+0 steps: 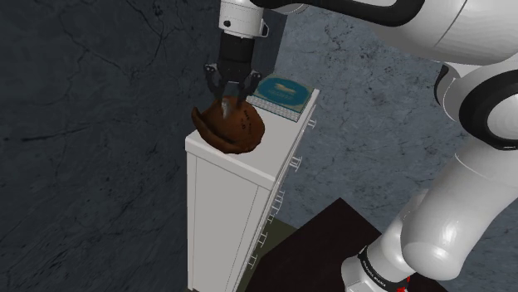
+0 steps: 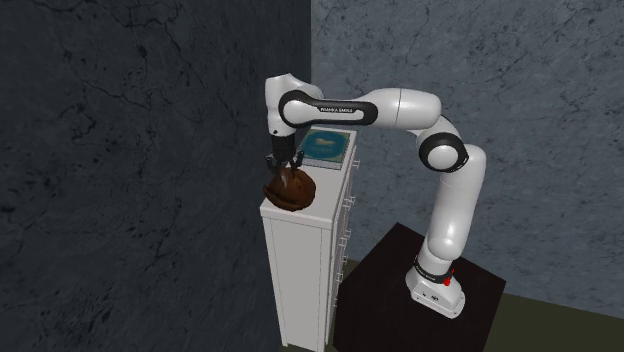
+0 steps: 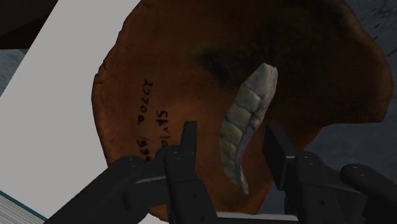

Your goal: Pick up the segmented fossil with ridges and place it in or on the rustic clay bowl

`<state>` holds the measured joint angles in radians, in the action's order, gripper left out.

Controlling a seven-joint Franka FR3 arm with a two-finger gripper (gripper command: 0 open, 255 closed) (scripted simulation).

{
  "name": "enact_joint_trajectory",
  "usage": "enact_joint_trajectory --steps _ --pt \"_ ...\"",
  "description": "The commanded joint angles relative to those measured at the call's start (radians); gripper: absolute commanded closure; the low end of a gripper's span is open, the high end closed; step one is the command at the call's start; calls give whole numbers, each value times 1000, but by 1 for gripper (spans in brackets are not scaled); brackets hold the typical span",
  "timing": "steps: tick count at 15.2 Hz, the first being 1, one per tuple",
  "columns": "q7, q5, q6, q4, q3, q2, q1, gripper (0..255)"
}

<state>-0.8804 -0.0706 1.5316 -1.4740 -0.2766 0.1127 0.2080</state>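
Wrist view: fossil (image 3: 249, 105) lying in bowl (image 3: 165, 70)

Nearest, gripper (image 3: 232, 130) fingers spread, touching nothing. Ridged fossil between them appears to rest inside brown bowl on white cabinet (image 3: 57, 95). Placing looks done; only backing away left. Teal book (image 1: 282, 90) beyond.

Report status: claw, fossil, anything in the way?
Claw open, low over brown bowl. Ridged fossil lying in bowl between the fingers, untouched. Nothing blocking; teal book sits apart behind on white cabinet.

My white arm (image 2: 400, 105) stretches far out, and my wrist (image 1: 242, 29) bends down. My black jaws point down, with both fingers (image 3: 186, 145) standing apart.
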Motion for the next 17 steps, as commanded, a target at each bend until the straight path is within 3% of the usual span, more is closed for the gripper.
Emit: enact_joint_trajectory --steps 1,5,9,17 --pt "0 0 0 0 0 0 0 0" --pt "0 0 0 0 0 0 0 0" --pt "-14 17 -152 215 -2 65 7 0" --pt "-14 17 -152 215 -2 65 7 0"
